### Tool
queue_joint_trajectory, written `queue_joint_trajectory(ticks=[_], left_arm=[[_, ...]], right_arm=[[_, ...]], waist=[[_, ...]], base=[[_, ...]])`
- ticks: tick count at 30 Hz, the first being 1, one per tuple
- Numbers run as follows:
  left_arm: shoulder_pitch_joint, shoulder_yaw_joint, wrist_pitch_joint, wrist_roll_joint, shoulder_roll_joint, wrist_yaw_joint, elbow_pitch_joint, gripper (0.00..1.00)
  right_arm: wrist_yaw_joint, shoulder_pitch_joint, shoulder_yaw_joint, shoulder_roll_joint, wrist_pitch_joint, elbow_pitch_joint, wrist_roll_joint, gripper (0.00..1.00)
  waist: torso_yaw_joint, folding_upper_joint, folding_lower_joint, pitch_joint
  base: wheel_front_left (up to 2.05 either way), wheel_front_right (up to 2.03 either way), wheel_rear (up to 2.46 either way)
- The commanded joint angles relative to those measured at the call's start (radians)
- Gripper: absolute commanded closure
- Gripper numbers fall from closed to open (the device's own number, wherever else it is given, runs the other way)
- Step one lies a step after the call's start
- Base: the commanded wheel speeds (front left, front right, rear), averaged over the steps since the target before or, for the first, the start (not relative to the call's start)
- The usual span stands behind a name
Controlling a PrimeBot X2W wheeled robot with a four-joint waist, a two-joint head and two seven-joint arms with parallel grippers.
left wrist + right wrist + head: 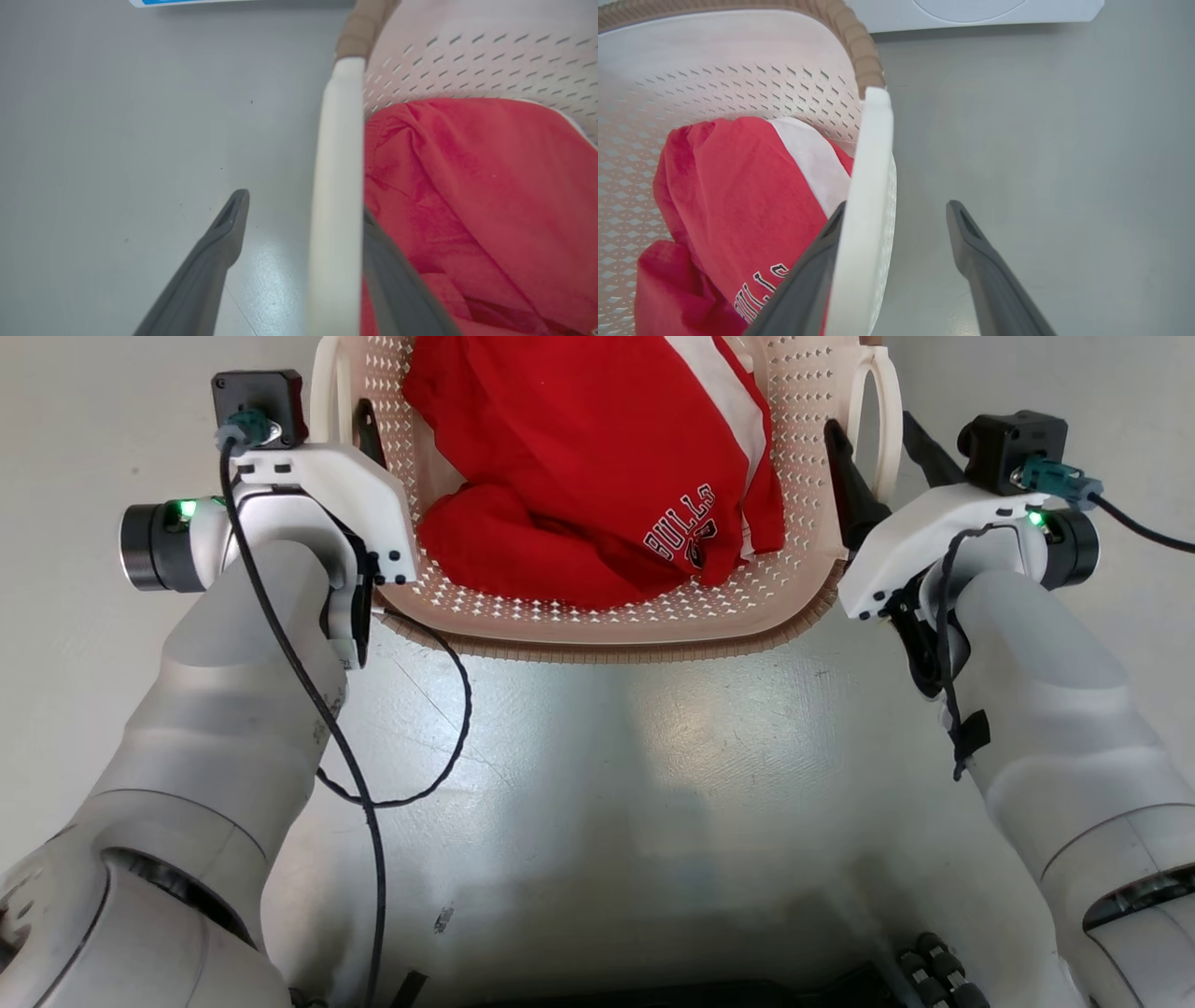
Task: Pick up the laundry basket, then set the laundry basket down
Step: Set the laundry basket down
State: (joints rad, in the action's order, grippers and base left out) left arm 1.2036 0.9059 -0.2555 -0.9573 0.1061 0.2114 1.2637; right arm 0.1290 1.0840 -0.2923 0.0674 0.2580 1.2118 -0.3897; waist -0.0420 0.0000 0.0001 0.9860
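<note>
The laundry basket (607, 649) lies at the top middle of the head view, cream and perforated with a brown woven rim. A red garment with white lettering (579, 457) fills it. My left gripper (341, 411) is open and straddles the left loop handle (336, 186), with one finger (233, 219) outside over the floor and the other (392, 270) inside against the garment. My right gripper (876, 434) is open too, and the right loop handle (868, 186) stands between its inner finger (817, 261) and outer finger (976, 252).
Grey floor (597, 784) surrounds the basket. The white base of a washing machine (980, 11) stands beyond the basket's far end. A white and blue edge (187, 2) shows at the top of the left wrist view. A black cable (448, 709) loops off my left forearm.
</note>
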Motion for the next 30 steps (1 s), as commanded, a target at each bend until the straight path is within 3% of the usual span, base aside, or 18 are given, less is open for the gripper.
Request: queue_joint_trajectory(ticks=[1,18,30], left_arm=[[-0.002,-0.023,-0.006,0.015,0.028,0.013,-0.014,0.00],[-0.050,-0.118,-0.006,0.059,0.018,-0.020,-0.068,0.00],[-0.173,-0.252,-0.006,0.184,0.040,-0.015,-0.219,0.00]], right_arm=[[0.002,-0.057,0.000,-0.017,0.004,-0.016,0.012,0.00],[0.002,-0.104,0.042,-0.017,0.004,-0.118,0.012,0.00],[0.002,-0.197,0.127,-0.017,0.004,-0.234,0.087,0.00]], waist=[[0.001,0.0000,0.0000,-0.001],[-0.015,0.0000,0.0000,-0.071],[-0.028,0.0000,0.0000,-0.233]], base=[[0.00,0.00,0.00],[0.00,0.00,0.00],[0.00,0.00,0.00]])
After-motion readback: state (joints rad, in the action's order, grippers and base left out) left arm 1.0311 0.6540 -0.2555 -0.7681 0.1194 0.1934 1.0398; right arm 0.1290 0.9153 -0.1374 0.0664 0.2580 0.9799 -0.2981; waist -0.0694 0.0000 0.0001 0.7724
